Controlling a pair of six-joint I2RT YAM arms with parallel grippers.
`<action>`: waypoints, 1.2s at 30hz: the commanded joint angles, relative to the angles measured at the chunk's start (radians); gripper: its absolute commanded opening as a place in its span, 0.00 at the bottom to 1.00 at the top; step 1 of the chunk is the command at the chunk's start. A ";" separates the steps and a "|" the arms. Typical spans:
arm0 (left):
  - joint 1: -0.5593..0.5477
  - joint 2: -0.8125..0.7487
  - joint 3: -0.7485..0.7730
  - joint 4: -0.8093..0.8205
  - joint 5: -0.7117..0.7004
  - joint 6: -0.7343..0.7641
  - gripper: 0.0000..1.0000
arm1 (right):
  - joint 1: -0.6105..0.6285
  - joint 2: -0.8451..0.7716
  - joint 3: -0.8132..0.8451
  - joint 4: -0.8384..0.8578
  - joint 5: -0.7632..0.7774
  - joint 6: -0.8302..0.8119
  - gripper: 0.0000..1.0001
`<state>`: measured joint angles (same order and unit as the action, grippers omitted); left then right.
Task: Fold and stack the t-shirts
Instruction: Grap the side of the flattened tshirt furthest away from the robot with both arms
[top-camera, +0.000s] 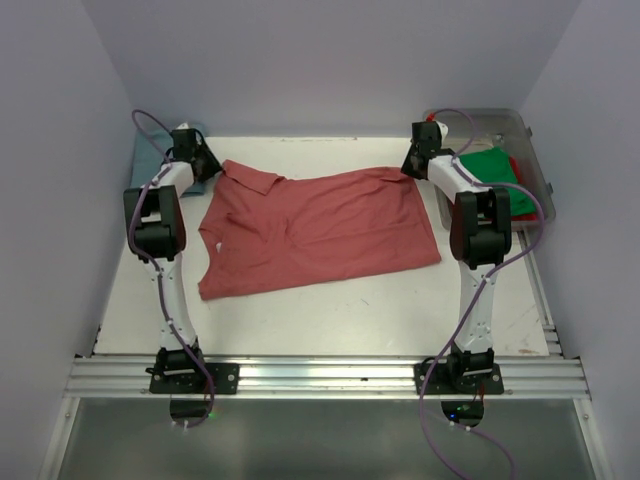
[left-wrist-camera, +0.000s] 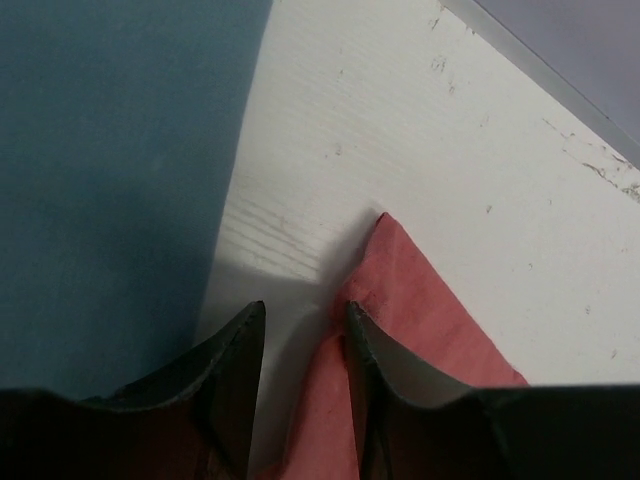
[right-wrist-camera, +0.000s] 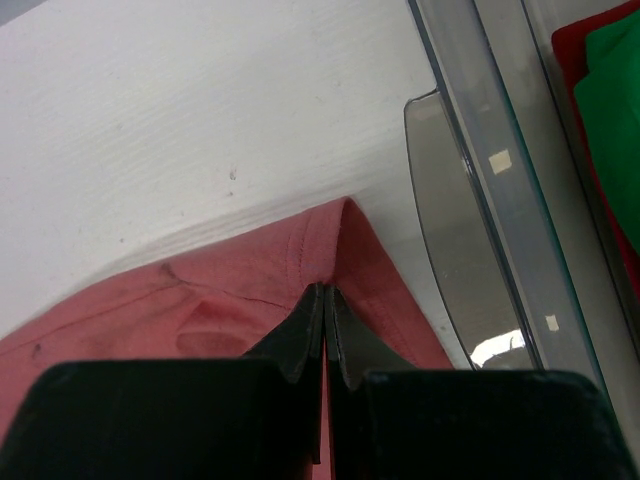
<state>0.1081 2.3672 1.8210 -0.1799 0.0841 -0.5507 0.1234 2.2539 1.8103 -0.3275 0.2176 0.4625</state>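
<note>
A salmon-red t-shirt (top-camera: 315, 230) lies spread flat across the middle of the table. My left gripper (top-camera: 203, 160) is open at its far left corner. In the left wrist view (left-wrist-camera: 305, 315) the shirt's corner (left-wrist-camera: 400, 300) lies under the right finger and reaches into the gap. My right gripper (top-camera: 413, 160) is at the far right corner. In the right wrist view (right-wrist-camera: 325, 292) it is shut on the shirt's hem (right-wrist-camera: 340, 240), which rises to a peak at the tips. A teal-blue t-shirt (top-camera: 148, 157) lies far left (left-wrist-camera: 110, 170). A green t-shirt (top-camera: 492, 168) and a red one (top-camera: 521, 168) lie in the bin.
A clear plastic bin (top-camera: 535, 150) stands at the far right, its rim (right-wrist-camera: 480, 180) close beside my right gripper. Walls close in the table at the back and both sides. An aluminium rail (top-camera: 330, 375) runs along the near edge.
</note>
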 joint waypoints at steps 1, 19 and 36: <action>0.013 -0.106 -0.093 0.095 -0.073 -0.032 0.42 | -0.005 -0.047 0.004 0.024 0.012 -0.015 0.00; 0.073 -0.073 -0.270 0.422 0.167 -0.212 0.47 | -0.005 -0.042 0.009 0.011 0.020 -0.035 0.00; 0.073 0.018 -0.189 0.382 0.241 -0.252 0.45 | -0.004 -0.047 0.000 0.010 0.026 -0.033 0.00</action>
<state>0.1764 2.3444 1.6062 0.1967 0.2886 -0.7830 0.1234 2.2539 1.8103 -0.3286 0.2218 0.4435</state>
